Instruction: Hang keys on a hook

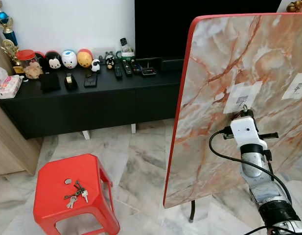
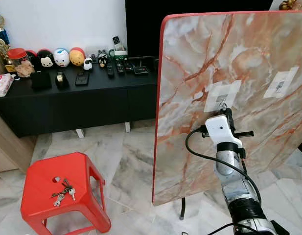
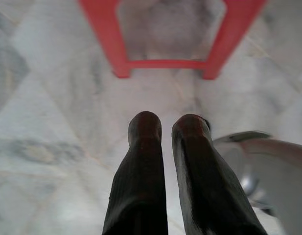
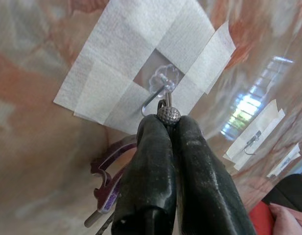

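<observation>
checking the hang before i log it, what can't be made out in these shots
- Whether the ring is over the hook: right wrist view, the right end effector fingers cover it.
- Held keys: mostly hidden behind those fingers.
- Hook in the eye views: too small to see in detail.
- Keys on the stool: too small to count.

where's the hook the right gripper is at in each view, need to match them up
left eye: hook on the white tape patch, just above the right gripper.
right eye: hook on that same patch, centre right.
right wrist: hook close up, past the fingertips pinching the held keys.
left wrist: faces floor and red stool.
shared landmark: second taped hook to its right.
</observation>
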{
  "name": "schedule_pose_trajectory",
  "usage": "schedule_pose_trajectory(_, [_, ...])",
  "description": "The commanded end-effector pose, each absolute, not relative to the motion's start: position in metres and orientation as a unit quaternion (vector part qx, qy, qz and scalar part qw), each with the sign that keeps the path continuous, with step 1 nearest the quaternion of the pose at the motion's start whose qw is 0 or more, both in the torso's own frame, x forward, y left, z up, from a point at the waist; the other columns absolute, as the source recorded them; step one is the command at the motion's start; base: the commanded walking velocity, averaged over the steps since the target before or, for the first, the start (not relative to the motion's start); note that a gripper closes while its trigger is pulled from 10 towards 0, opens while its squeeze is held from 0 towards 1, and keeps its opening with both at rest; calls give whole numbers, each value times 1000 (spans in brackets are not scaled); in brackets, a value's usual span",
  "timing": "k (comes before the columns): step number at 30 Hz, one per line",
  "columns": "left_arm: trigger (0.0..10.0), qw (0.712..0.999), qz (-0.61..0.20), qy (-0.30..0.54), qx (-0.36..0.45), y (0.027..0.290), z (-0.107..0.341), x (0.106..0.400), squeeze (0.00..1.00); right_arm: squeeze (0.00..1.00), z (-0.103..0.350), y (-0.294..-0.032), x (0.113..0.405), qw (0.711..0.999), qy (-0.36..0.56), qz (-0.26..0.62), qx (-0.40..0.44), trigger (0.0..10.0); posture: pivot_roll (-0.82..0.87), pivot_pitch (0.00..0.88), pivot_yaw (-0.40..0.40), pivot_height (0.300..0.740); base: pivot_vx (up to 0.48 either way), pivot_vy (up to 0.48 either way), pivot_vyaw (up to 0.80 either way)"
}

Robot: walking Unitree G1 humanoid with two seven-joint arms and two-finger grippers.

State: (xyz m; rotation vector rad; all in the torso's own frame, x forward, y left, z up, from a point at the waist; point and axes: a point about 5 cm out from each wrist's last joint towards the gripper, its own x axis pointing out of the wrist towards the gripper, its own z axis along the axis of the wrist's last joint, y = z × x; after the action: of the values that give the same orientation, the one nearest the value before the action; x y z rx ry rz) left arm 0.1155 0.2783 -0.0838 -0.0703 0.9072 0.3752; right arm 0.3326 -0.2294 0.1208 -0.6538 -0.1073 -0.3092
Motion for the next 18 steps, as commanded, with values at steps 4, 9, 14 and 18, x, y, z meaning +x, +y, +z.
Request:
schedule_pose_trajectory(4, [10000,880,167,443,-31,260,-89,119,0,0,130,-232,337,929,-63,-158,-329,10000,178,2,-66,740,0,0,0])
schedule_pose_trajectory(9, [10000,880,157,448,-33,238,-94,126,0,0,131,-230,339,932,-59,-151,-324,10000,179,3,-66,740,0,0,0])
schedule_pose_trajectory(14, [10000,879,162,448,-30,244,-93,124,0,0,132,-226,341,938,-55,-133,-316,10000,180,2,-66,740,0,0,0])
schedule_pose_trajectory(18, [10000,878,172,446,-26,263,-89,118,0,0,132,-223,343,942,-48,-121,-311,10000,180,3,-66,740,0,0,0])
